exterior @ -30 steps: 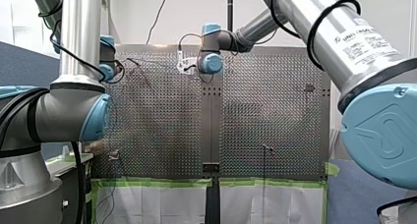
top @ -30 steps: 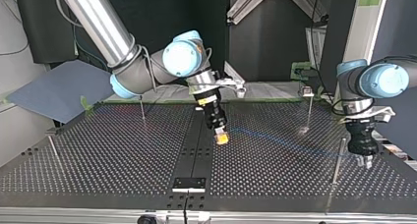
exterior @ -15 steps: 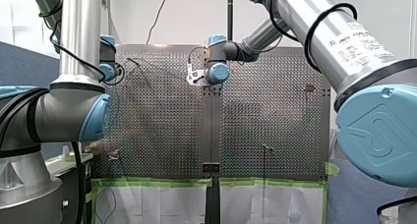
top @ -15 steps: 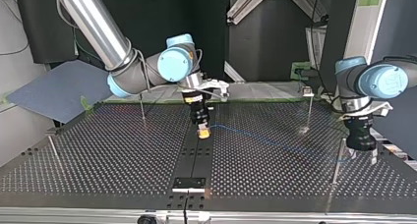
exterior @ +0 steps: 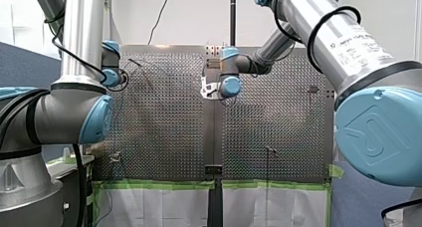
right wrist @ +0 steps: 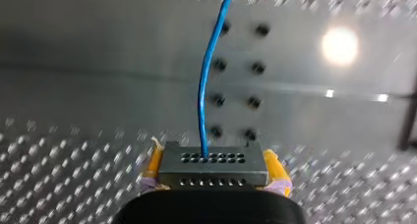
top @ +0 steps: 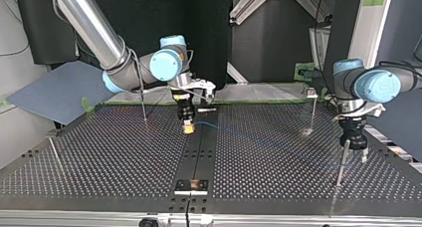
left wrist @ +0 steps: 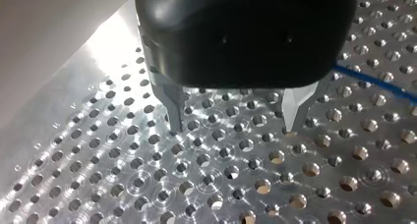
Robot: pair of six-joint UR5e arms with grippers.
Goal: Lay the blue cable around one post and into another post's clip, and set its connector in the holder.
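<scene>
The blue cable (top: 259,140) runs low over the perforated table (top: 99,172), from the middle toward the top view's right. Its dark grey connector (right wrist: 214,165) sits between my right gripper's (top: 188,128) yellow pads (right wrist: 275,167), which are shut on it; the cable (right wrist: 206,86) leads away ahead of it. My left gripper (left wrist: 232,130) is black with metal fingers (left wrist: 173,106), open and holding nothing just above the holes. The cable (left wrist: 373,79) passes beside it. In the top view this gripper (top: 357,151) hangs next to a thin post (top: 342,162).
More thin posts stand on the table: one with a clip on top (top: 312,107), one behind my right gripper (top: 143,107), one at the top view's left edge (top: 53,150). A small holder (top: 191,186) sits on the dark centre strip (top: 199,157).
My right gripper carried the connector toward the top view's left and farther back, trailing the cable. My left gripper's fingers spread apart and it drew back a little beside the post.
</scene>
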